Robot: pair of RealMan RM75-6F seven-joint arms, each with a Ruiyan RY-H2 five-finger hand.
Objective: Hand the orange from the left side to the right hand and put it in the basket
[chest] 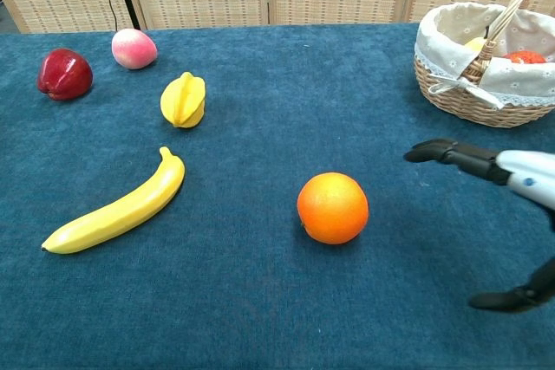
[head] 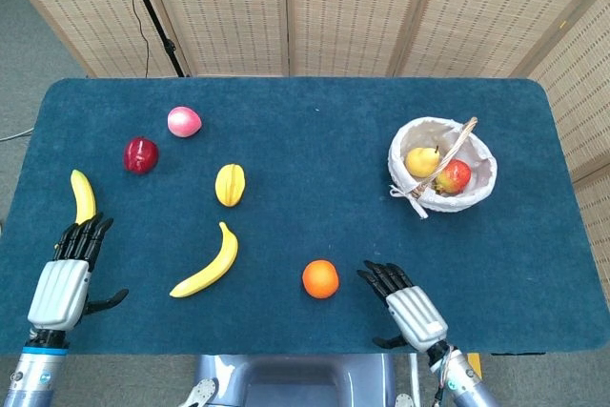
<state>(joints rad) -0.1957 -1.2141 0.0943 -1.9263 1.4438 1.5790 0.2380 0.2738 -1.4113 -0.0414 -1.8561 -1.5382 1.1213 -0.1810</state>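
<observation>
The orange (head: 320,278) (chest: 332,207) lies on the blue table near its front edge, a bit right of centre. My right hand (head: 407,308) (chest: 507,214) is just to its right, open with fingers spread, not touching it. My left hand (head: 67,274) hovers open at the front left corner, close to a small banana (head: 83,196), and does not show in the chest view. The wicker basket (head: 479,188) (chest: 460,97) stands at the back right and holds a pear and a red apple.
A long banana (head: 209,261) (chest: 117,209) lies left of the orange. Behind it are a starfruit (head: 230,184) (chest: 184,99), a red apple (head: 140,153) (chest: 63,74) and a pink peach (head: 184,121) (chest: 133,48). Folding screens back the table.
</observation>
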